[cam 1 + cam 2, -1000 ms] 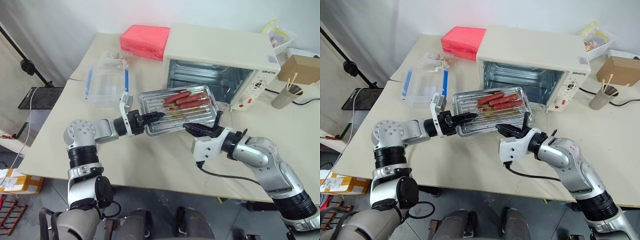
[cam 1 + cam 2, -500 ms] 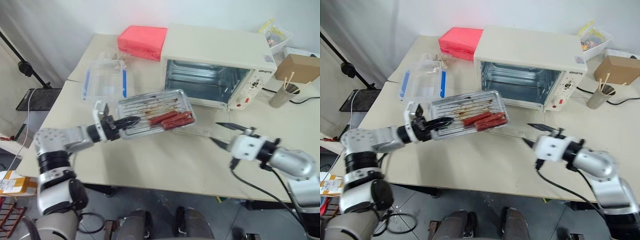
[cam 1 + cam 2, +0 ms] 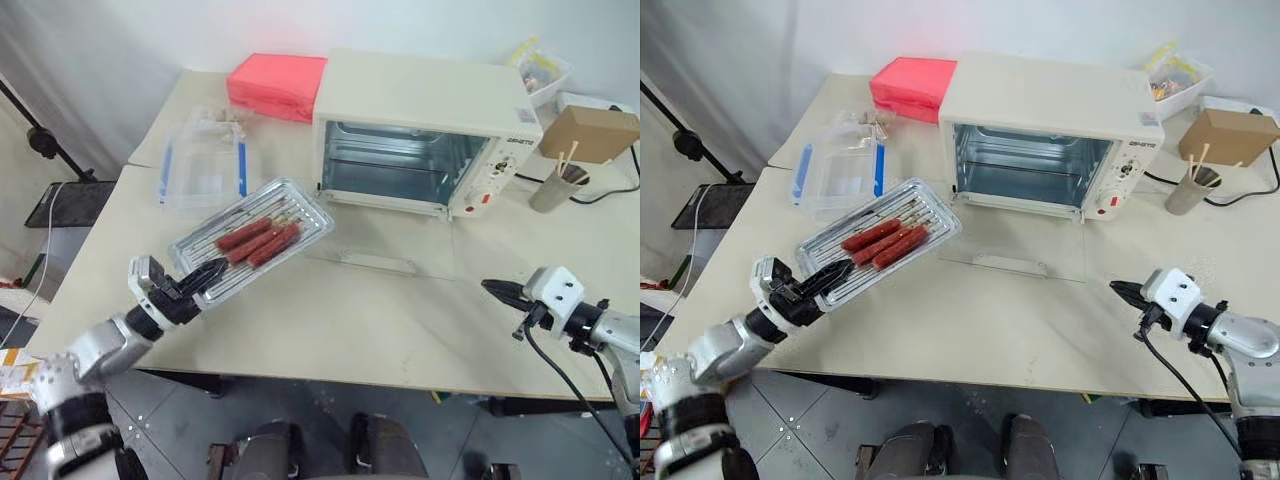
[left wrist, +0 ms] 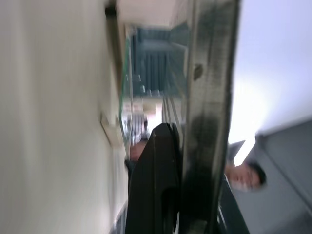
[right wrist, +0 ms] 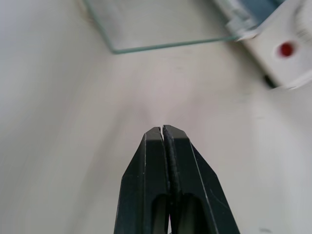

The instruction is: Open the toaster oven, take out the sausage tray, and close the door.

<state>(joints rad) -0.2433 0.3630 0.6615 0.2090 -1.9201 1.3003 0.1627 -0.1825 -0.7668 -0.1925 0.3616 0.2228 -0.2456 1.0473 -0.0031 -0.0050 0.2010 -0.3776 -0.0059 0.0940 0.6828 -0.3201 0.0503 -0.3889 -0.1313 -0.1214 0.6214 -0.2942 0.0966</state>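
A pale beige table [image 3: 330, 320] stands before a white backdrop, with the toaster oven [image 3: 425, 130] at its far side. The door [image 3: 385, 235] is folded down flat on the table in front of the oven, leaving the ribbed cavity open. To the oven's left and nearer the table's front edge, the left gripper [image 3: 205, 275] is clamped on one end of the sausage tray [image 3: 252, 240], which is tilted, with three sausages [image 3: 258, 238] lying on it. Right of the oven, near the front edge, the right gripper [image 3: 492, 290] has its fingers pressed together and empty. A clear plastic box [image 3: 205, 172] and a pink-red box [image 3: 277, 85] lie to the oven's left.
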